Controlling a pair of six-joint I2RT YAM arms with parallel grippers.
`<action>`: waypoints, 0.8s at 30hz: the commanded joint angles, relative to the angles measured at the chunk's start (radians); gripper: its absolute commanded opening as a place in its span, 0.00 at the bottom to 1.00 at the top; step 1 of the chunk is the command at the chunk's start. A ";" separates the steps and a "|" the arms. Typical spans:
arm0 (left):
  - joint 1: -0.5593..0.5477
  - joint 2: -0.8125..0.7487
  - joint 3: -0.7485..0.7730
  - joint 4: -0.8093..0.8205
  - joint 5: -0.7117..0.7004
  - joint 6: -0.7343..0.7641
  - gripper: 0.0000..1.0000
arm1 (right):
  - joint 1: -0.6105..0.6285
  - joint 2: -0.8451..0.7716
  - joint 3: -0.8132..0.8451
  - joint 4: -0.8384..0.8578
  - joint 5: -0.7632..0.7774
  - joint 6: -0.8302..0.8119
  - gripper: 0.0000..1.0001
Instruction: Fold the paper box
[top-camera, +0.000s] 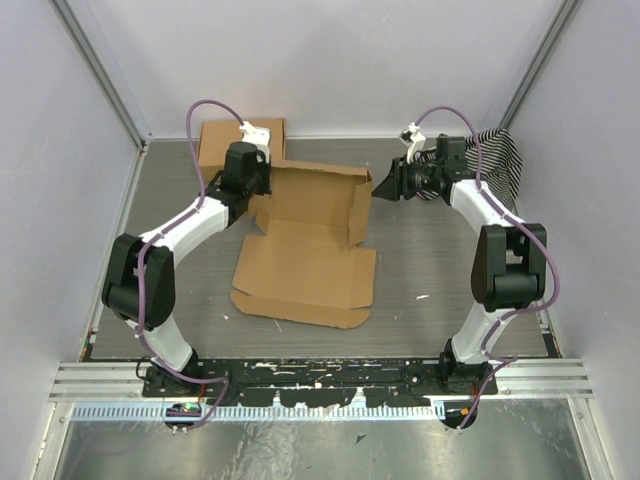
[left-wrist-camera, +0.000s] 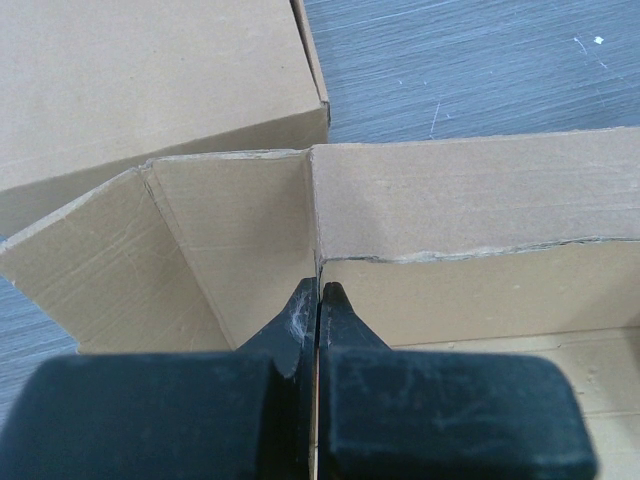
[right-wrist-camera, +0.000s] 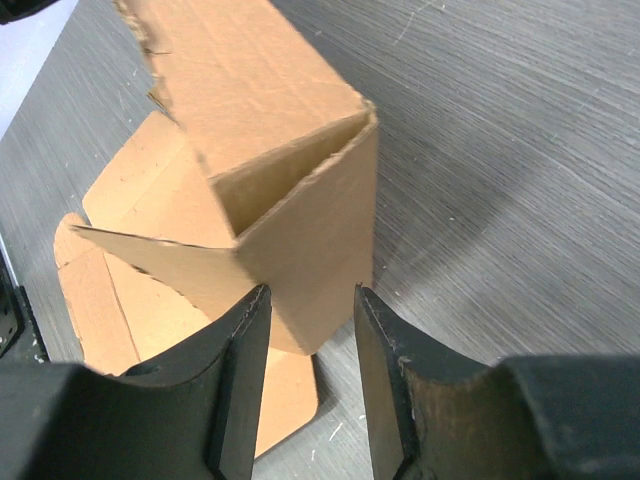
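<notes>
The paper box (top-camera: 305, 265) lies mid-table as a brown cardboard mailer, its front panel flat, its back wall and right flap raised. My left gripper (top-camera: 253, 192) is shut on the box's left corner. In the left wrist view the left gripper (left-wrist-camera: 318, 290) has its black fingers pinching a thin upright edge where two walls (left-wrist-camera: 450, 210) meet. My right gripper (top-camera: 378, 187) is open at the raised right flap. In the right wrist view the flap's lower corner (right-wrist-camera: 310, 230) stands between the right gripper's (right-wrist-camera: 310, 300) spread tips.
A second piece of brown cardboard (top-camera: 225, 140) lies at the back left, right behind the box; it is also in the left wrist view (left-wrist-camera: 150, 80). A black-and-white striped cloth (top-camera: 497, 160) is bunched in the back right corner. Grey walls enclose the table.
</notes>
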 joint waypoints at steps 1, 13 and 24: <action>-0.002 -0.050 -0.023 0.041 0.005 -0.019 0.00 | 0.022 -0.130 -0.042 0.022 0.015 0.010 0.45; -0.003 -0.104 -0.136 0.116 0.014 -0.039 0.00 | 0.101 -0.159 -0.130 0.016 0.150 0.011 0.45; -0.004 -0.201 -0.316 0.287 0.010 -0.037 0.00 | 0.135 -0.245 -0.214 0.086 0.277 0.069 0.56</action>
